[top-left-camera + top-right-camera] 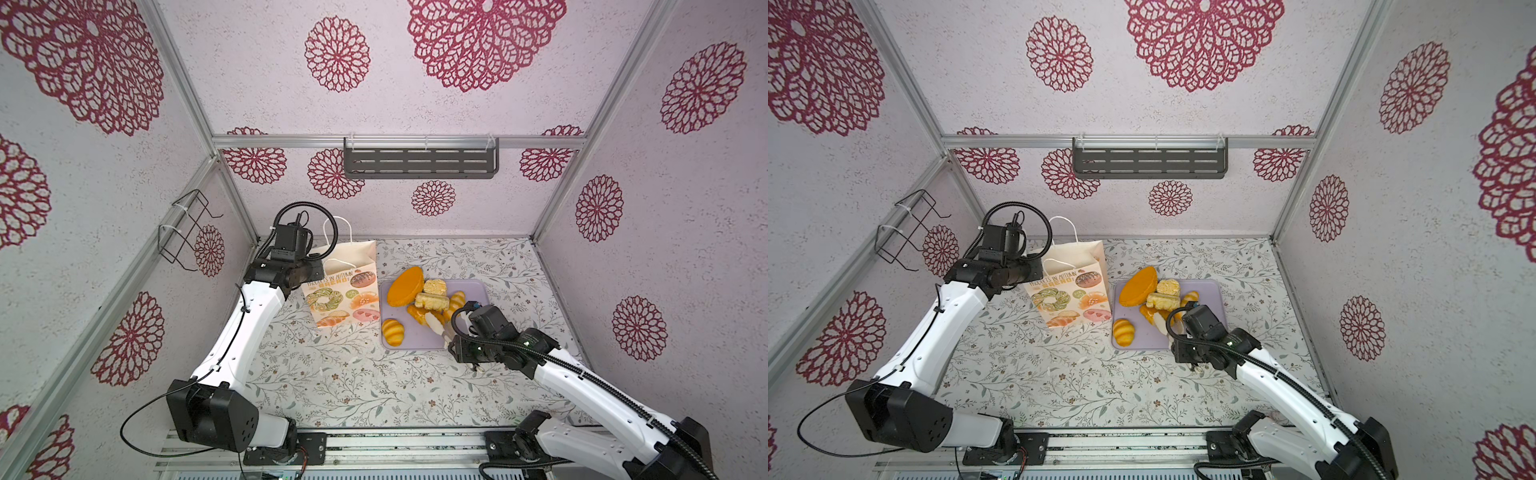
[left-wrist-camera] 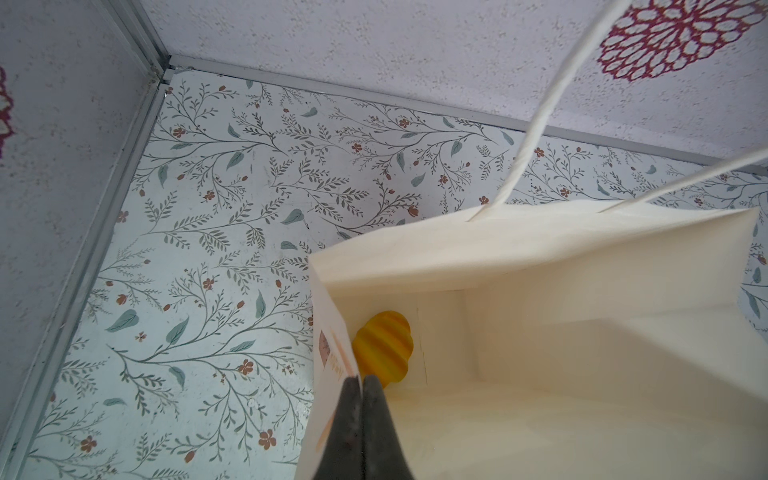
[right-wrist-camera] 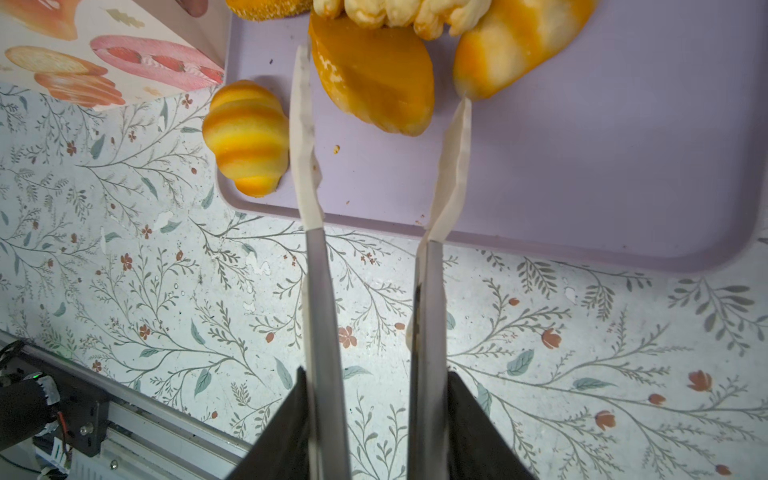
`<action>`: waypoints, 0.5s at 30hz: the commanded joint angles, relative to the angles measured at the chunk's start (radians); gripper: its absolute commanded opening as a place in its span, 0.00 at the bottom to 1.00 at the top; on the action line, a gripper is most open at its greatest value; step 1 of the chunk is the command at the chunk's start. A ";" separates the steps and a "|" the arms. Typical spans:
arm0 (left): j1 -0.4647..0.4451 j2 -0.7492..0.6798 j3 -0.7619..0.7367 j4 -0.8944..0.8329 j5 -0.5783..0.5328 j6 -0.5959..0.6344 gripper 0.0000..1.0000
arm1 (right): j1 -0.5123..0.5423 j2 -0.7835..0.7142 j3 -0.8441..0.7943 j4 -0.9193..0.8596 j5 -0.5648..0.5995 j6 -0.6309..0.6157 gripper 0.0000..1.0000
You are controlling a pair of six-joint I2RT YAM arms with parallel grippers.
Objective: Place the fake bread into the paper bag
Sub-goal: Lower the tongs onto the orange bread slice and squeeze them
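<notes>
The paper bag (image 1: 345, 286) stands open at the back left of the floral table. My left gripper (image 2: 361, 380) is shut on the top edge of the bag's wall (image 2: 540, 257). One yellow ridged bun (image 2: 382, 353) lies at the bag's bottom. More fake bread sits on the lilac tray (image 1: 476, 291): a big orange oval loaf (image 1: 405, 286), cream pieces (image 1: 434, 297) and a striped bun (image 1: 392, 332). My right gripper (image 3: 384, 79) is open over the tray's near edge. Its taped fingertips (image 3: 303, 124) flank a small orange loaf (image 3: 374, 75); whether they touch it I cannot tell.
A black wire rack (image 1: 187, 228) hangs on the left wall and a dark slotted shelf (image 1: 419, 158) on the back wall. The bag stands right beside the tray's left edge. A metal rail (image 1: 374, 449) runs along the table's front.
</notes>
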 commanded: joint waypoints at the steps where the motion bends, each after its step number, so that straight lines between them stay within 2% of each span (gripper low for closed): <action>1: -0.007 -0.007 -0.011 0.007 -0.012 0.018 0.00 | -0.007 -0.009 0.030 0.002 0.028 -0.025 0.48; 15: -0.012 -0.007 -0.012 0.005 -0.010 0.018 0.00 | -0.008 0.069 0.019 0.106 -0.022 -0.049 0.48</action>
